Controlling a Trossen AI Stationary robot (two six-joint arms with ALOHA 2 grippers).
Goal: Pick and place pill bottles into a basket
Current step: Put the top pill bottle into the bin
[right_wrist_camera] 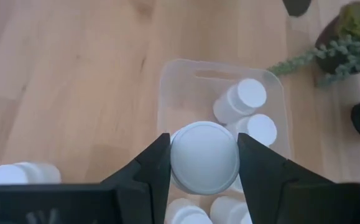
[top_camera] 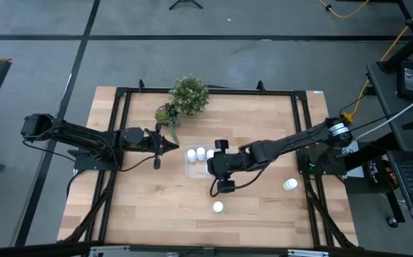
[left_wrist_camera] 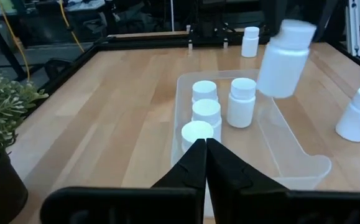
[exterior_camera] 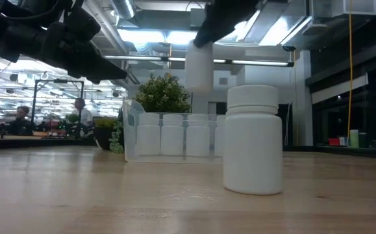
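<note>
The clear basket [top_camera: 190,168] sits mid-table with several white pill bottles [left_wrist_camera: 241,101] standing or lying in it. My right gripper [top_camera: 217,165] hangs over the basket's near-right part, shut on one more pill bottle [left_wrist_camera: 283,59], which is in the air above the basket [left_wrist_camera: 291,155]. My left gripper [left_wrist_camera: 205,146] is shut and holds nothing. It points level at the basket's left end, just short of it [top_camera: 172,147]. Two loose bottles stand on the table, one near the front edge [top_camera: 218,207] and one at the right [top_camera: 290,185]. My right gripper pinches the bottle's upper part, by its cap end [right_wrist_camera: 178,155], between its two fingers [right_wrist_camera: 150,168], one on each side. The fingers slant down from the table's right. The bottle [exterior_camera: 199,68] hangs below them, nearly upright and slightly tilted, clear of the basket.
A small potted green plant [top_camera: 188,96] stands at the far edge, behind the basket, with a trailing sprig [right_wrist_camera: 304,59] close to the basket's far end. A black frame [top_camera: 299,135] runs around the tabletop. Bare wood lies to the front left.
</note>
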